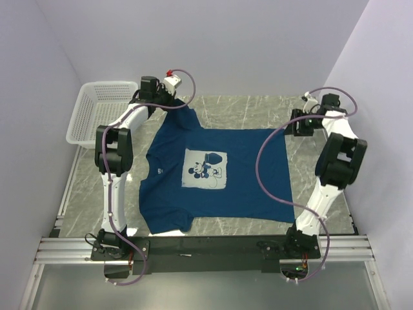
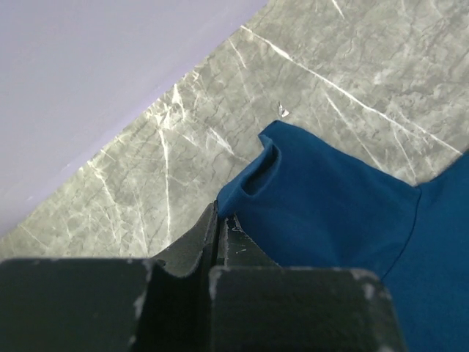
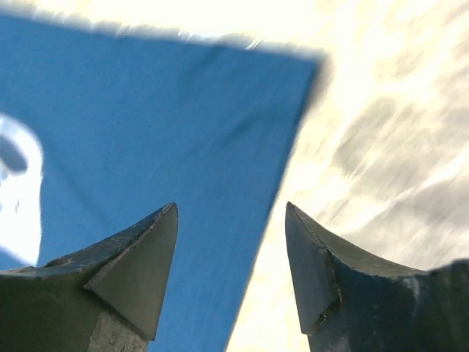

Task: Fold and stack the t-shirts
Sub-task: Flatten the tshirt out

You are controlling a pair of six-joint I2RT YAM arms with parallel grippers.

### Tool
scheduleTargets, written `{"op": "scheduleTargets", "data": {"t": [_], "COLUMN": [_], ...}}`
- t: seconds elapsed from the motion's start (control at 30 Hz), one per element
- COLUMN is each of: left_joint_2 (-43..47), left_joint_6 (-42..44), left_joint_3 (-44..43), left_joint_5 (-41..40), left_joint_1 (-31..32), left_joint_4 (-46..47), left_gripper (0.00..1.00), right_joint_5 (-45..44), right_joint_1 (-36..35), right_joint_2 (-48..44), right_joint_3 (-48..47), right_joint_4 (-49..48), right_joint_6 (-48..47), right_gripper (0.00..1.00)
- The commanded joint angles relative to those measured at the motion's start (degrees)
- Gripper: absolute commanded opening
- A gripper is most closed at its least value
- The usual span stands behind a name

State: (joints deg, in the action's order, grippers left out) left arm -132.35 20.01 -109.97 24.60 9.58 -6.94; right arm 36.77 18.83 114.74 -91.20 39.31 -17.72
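A dark navy-blue t-shirt (image 1: 213, 177) lies spread on the marble table (image 1: 251, 110), its pale cartoon-mouse print (image 1: 205, 170) facing up. My left gripper (image 1: 169, 103) is at the shirt's far left sleeve. In the left wrist view that gripper (image 2: 218, 213) is shut, and the sleeve's hem (image 2: 253, 180) is pinched at its tips and pulled up into a peak. My right gripper (image 1: 294, 124) hovers over the shirt's far right corner. Seen from the right wrist, this gripper (image 3: 231, 209) is open, straddling the shirt's edge (image 3: 282, 169) with nothing between its fingers.
A white lattice basket (image 1: 103, 111) stands at the far left of the table, beside the left arm. Pale walls close in the back and both sides. Bare marble (image 2: 132, 191) lies between the sleeve and the back wall.
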Motion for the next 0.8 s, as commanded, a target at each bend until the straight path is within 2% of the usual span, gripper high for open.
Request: {"op": "scheduleTargets", "data": {"t": [0.0,0.2,0.33,0.53,0.77], "left_joint_2": [2.63,1.66,1.75,2.10,2.01], "left_joint_6": [-1.11,-2.34,-2.52,-2.96,-3.40], "left_joint_3": [-0.59,-2.35,-1.56,-0.51,-0.94], "left_joint_5": [2.73,4.05,4.40,4.84,4.93], "left_joint_1": [0.17,0.08,0.08,-0.27,-0.27], "left_joint_4": [2.02,2.28,2.81,3.60,3.51], "left_gripper": [0.00,0.00,0.00,0.00,0.00], "right_joint_5": [-7.07,-7.68,-7.42,-9.08,-10.06], "right_joint_1": [-1.07,-4.41,-4.86,-4.86,-4.59], "right_joint_2": [5.92,15.24,18.85,21.05,22.81], "right_joint_3": [-9.75,-19.71,-21.91,-23.24,-24.90], "right_joint_4": [-1.69,1.82,1.30,1.91,2.00], "right_joint_6": [11.38,13.22,15.78,17.54,17.63], "right_gripper": [0.68,0.66,0.64,0.52,0.49]}}
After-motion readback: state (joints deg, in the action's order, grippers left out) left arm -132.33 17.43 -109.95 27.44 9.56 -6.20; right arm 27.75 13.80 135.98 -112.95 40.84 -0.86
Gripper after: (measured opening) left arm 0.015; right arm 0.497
